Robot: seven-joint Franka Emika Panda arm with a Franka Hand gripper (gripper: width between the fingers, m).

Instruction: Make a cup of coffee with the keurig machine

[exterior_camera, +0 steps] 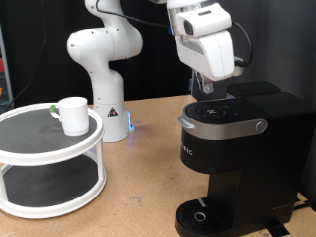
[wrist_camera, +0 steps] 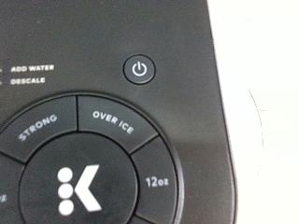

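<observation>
The black keurig machine [exterior_camera: 237, 158] stands at the exterior view's right, its lid closed and its round drip base [exterior_camera: 202, 215] bare. My gripper [exterior_camera: 208, 88] hangs straight above its top button panel, fingertips just over or touching it. The wrist view shows the panel close up: the power button [wrist_camera: 139, 70], the STRONG, OVER ICE and 12oz segments, and the round K button [wrist_camera: 79, 189]. My fingers do not show there. The white cup [exterior_camera: 72, 115] with a greenish handle stands on the top shelf of a white round rack, far from the gripper.
The white two-tier round rack [exterior_camera: 49, 163] stands on the wooden table at the exterior view's left. The arm's white base [exterior_camera: 107, 74] stands behind it at the centre, with a small blue light beside it. A dark backdrop closes the rear.
</observation>
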